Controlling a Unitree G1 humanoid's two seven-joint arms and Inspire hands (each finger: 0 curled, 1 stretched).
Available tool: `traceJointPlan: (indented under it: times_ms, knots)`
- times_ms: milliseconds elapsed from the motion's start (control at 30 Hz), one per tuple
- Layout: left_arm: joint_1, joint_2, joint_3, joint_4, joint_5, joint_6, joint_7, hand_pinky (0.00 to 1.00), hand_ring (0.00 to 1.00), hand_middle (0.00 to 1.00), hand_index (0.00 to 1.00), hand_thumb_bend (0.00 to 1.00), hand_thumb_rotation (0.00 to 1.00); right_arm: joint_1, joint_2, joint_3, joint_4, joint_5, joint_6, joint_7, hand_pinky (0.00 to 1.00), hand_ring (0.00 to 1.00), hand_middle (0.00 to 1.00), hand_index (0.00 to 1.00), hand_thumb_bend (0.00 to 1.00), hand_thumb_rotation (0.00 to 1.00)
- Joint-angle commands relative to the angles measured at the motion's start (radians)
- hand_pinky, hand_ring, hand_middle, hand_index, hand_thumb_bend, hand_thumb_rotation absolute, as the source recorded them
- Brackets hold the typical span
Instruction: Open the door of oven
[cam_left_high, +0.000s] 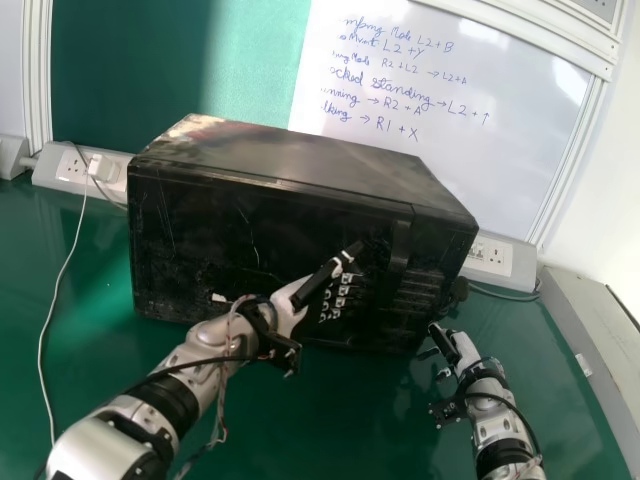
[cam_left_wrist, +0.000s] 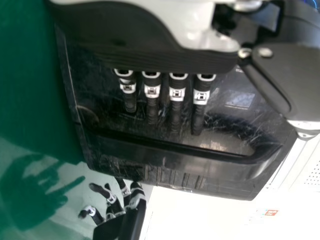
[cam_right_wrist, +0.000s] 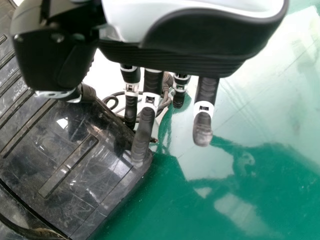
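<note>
My L hand (cam_left_high: 287, 309) & R hand (cam_left_high: 466, 350): fingers ~straight, empty. Door (cam_left_high: 225, 230) prob. stiff, slick; hook handle (cam_left_high: 400, 245), oven's 3 o'clock.

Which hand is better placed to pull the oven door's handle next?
Left, probably: the left hand is before the door, straight fingers pointing towards the handle. The right hand is by the oven's right corner.
</note>
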Motion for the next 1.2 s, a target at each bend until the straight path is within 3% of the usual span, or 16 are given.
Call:
traceJointPlan:
  times_ms: [0, 300, 633, 1167]
  knots:
    - [-0.035, -0.008, 0.011, 0.01, -0.002, -0.015, 0.024, 0.81, 0.92, 0.98, 0.99, 1.0, 0.97, -0.021, 0.026, -0.011, -0.004, 0.016, -0.009, 0.019, 0.14, 0.21, 0.38, 0.8, 0.56, 0.67]
    - [-0.057, -0.017, 0.016, 0.018, -0.001, -0.011, 0.024, 0.83, 0.94, 1.0, 1.0, 1.0, 0.98, -0.021, 0.029, 0.002, -0.004, 0.0, -0.011, 0.01, 0.15, 0.22, 0.39, 0.8, 0.54, 0.66]
    - [-0.073, -0.035, 0.014, 0.028, 0.009, -0.008, 0.028, 0.8, 0.93, 0.99, 1.0, 1.0, 0.97, -0.025, 0.034, -0.001, -0.004, 0.004, -0.006, 0.011, 0.14, 0.22, 0.39, 0.78, 0.53, 0.67]
    - [-0.085, -0.079, -0.018, 0.032, 0.051, -0.032, 0.031, 0.87, 0.98, 1.0, 1.0, 1.0, 0.96, -0.029, 0.044, 0.005, -0.004, -0.005, -0.001, 0.008, 0.14, 0.22, 0.38, 0.8, 0.56, 0.67]
